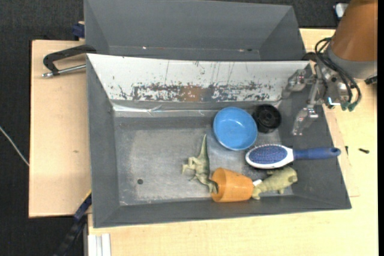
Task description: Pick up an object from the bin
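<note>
My gripper [296, 104] hangs over the bin's right side, just inside the right wall, open with nothing between its fingers. Closest to it, a little to the left, lies a small black round cap-like thing [266, 117]. Beside that sits a blue bowl [234, 128], upright. Below the gripper lies a hairbrush [271, 156] with a white-rimmed blue head and a blue handle that points right toward the wall.
Along the bin's front lie an orange cup [231, 186] on its side, a pale green toy creature [199, 165] to its left and another greenish toy [276, 181] to its right. The arm reaches in from the right, with cables at its wrist.
</note>
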{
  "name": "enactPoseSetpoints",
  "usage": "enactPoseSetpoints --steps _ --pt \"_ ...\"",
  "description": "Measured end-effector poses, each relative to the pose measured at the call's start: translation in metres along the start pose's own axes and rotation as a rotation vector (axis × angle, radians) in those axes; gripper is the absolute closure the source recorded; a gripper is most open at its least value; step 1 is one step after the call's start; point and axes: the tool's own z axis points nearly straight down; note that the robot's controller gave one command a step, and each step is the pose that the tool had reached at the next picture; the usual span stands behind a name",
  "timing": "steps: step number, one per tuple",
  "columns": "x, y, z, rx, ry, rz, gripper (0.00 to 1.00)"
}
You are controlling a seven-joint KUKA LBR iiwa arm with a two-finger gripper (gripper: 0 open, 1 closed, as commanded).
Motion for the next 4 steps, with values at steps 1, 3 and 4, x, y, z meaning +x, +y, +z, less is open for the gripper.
enactPoseSetpoints --steps 1,3,4 --pt "0.046 0.049 0.092 0.002 -0.017 -0.235 0.0" --pt "0.099 0.055 0.101 0.005 -0.017 -0.562 1.0" --pt "0.083 0.028 -0.043 0.01 -0.016 -0.709 1.0"
